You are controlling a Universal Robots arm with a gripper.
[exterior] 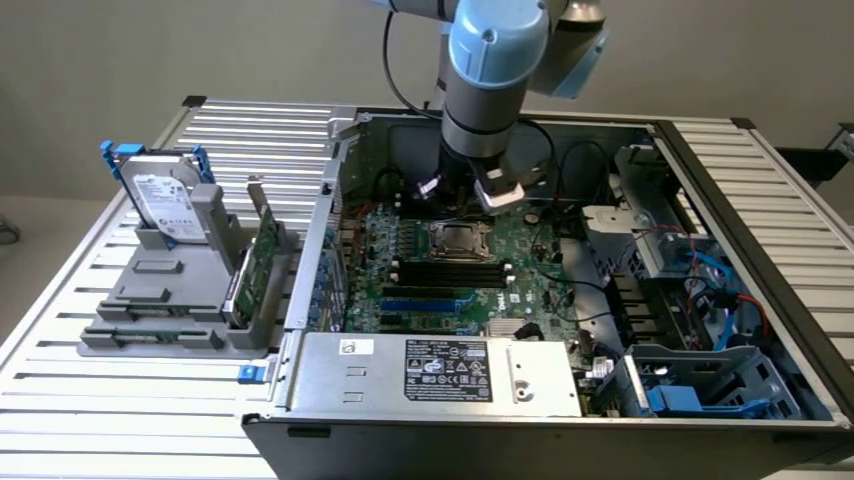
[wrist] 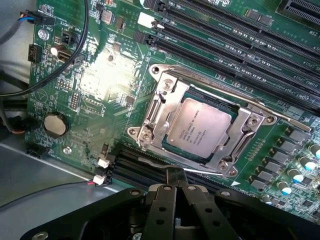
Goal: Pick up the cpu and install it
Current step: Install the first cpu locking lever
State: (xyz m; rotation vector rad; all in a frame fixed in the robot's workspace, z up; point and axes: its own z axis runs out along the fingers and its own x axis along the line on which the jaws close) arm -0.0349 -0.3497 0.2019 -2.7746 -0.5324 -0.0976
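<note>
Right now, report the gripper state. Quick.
Gripper: closed, fingertips together, holding nothing. The cpu lies in the socket on the motherboard, apart from the fingertips.

Readable text: "DELL" on the motherboard (cpu (wrist: 199,128) print illegible)

Robot lab, arm (exterior: 487,90) over opened PC case (exterior: 534,445), slatted metal table (exterior: 94,410), parts rack (exterior: 160,300) at 9 o'clock
</note>
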